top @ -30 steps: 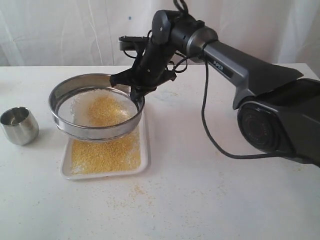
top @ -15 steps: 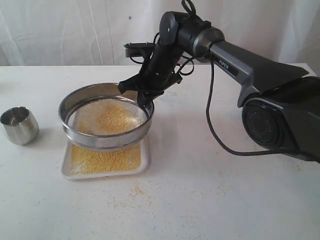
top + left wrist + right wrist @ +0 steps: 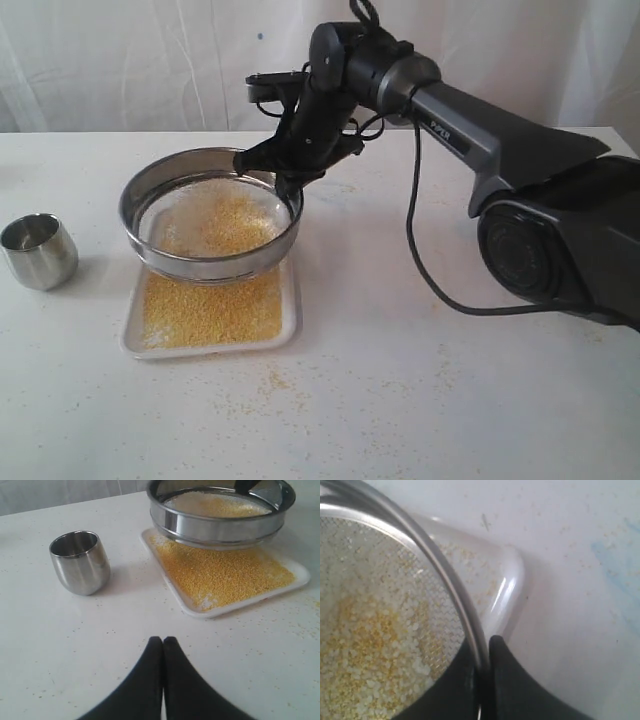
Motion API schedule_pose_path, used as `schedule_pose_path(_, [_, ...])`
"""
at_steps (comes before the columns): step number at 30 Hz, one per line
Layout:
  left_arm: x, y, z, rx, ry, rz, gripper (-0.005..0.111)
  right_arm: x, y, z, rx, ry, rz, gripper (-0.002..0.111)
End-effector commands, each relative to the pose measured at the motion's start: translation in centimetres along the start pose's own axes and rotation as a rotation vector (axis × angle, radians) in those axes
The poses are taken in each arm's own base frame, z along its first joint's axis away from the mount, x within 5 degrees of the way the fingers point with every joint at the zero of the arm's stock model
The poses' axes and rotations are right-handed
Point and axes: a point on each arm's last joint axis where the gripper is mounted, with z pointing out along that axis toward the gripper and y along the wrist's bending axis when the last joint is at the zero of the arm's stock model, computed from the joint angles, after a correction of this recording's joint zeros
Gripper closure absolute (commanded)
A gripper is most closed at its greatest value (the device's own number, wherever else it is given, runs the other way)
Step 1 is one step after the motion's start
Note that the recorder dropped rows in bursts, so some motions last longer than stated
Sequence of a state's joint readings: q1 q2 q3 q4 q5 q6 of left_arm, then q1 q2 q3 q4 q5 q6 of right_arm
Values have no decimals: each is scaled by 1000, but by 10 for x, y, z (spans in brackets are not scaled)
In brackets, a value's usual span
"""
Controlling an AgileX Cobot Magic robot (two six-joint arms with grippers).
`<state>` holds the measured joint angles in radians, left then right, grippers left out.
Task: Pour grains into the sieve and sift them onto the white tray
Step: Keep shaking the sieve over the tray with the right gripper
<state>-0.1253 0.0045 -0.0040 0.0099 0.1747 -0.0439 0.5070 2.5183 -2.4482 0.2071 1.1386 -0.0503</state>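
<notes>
The sieve (image 3: 210, 265) hangs just above the white tray (image 3: 291, 330), and my right gripper (image 3: 285, 185) is shut on its far right rim. In the right wrist view the gripper (image 3: 482, 642) pinches the steel rim (image 3: 440, 565), one finger inside and one outside. Pale and yellow grains (image 3: 225, 220) lie on the mesh. A layer of fine yellow grains (image 3: 210, 310) covers the tray. My left gripper (image 3: 163, 640) is shut and empty over bare table, short of the tray (image 3: 235, 607) and the sieve (image 3: 220, 527). It does not show in the exterior view.
A small steel cup (image 3: 38, 250) stands upright and empty at the left of the table, apart from the tray; the left wrist view also shows this cup (image 3: 80, 562). Spilled grains (image 3: 270, 385) dot the table in front of the tray. A white curtain hangs behind.
The right gripper has carried the sieve to the right over the tray, dipping and then rising a little. The grains in the sieve have spread out. The left gripper has not changed.
</notes>
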Motion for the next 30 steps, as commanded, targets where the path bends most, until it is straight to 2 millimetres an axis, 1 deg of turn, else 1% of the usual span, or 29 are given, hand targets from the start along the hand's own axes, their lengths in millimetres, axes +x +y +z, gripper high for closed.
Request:
schedule_pose_path(1, [2,0,0,6,8,4,107,-9,8,-9,-38,-78,-107,108])
schedule_pose_path(2, [2,0,0,6,10,4,107,-14,6,-10,-9,-135,-74,108])
schedule_pose_path(3, [2,0,0,6,12,4,107,-9,3,-12,-34,-66,73,108])
schedule_pose_path(4, [2,0,0,6,12,4,107,4,14,-7,-118,59,-8,108])
schedule_pose_path(5, [2,0,0,6,12,4,107,6,20,-2,-125,66,-101,108])
schedule_pose_path(6, [2,0,0,6,12,4,107,-4,15,3,-26,-46,-146,108])
schedule_pose_path(7, [2,0,0,6,12,4,107,-10,9,2,26,-114,-72,108])
schedule_pose_path(8, [2,0,0,6,12,4,107,-5,8,-6,-21,-38,104,108])
schedule_pose_path(9, [2,0,0,6,12,4,107,5,15,-7,-93,66,73,108])
schedule_pose_path(10, [2,0,0,5,12,7,107,8,33,-1,-158,72,-117,108])
schedule_pose_path(11, [2,0,0,3,12,13,107,4,33,2,-99,13,-194,108])
schedule_pose_path(12, [3,0,0,0,17,21,107,-14,24,-1,31,-162,-122,108])
schedule_pose_path(13, [3,0,0,-1,19,24,107,-15,20,-8,28,-149,-11,108])
schedule_pose_path(14, [3,0,0,-1,19,24,107,-7,22,-11,-13,-52,33,108])
schedule_pose_path(15, [3,0,0,-1,19,24,107,2,27,-12,-59,44,18,108])
schedule_pose_path(16, [3,0,0,-1,19,26,107,3,31,-9,-92,48,-59,108])
schedule_pose_path(17, [3,1,0,-7,20,40,107,5,33,-4,-86,55,-161,108])
schedule_pose_path(18, [3,1,0,-12,22,54,107,-1,29,-4,-41,-6,-190,108])
schedule_pose_path(19, [4,2,0,-16,26,65,107,-14,22,-6,26,-132,-152,108])
schedule_pose_path(20, [4,2,0,-19,35,73,107,-21,16,-14,47,-193,-69,108])
schedule_pose_path(21, [4,2,0,-19,37,73,107,-19,12,-20,42,-167,8,108])
schedule_pose_path(22, [4,2,0,-19,37,73,107,-10,13,-23,1,-61,52,108])
schedule_pose_path(23, [4,2,0,-20,37,77,107,-4,18,-23,-52,13,24,108])
schedule_pose_path(25, [4,2,0,-24,37,85,107,-1,27,-15,-91,26,-98,108])
schedule_pose_path(27, [4,3,0,-26,38,91,107,-19,21,-13,-34,-175,-117,108])
schedule_pose_path(28, [4,3,0,-26,38,91,107,-27,13,-19,-24,-246,-31,108])
schedule_pose_path(29, [4,3,0,-26,38,91,107,-27,8,-25,-52,-235,77,108])
schedule_pose_path(30, [4,3,0,-26,38,91,107,-20,8,-26,-87,-144,107,108])
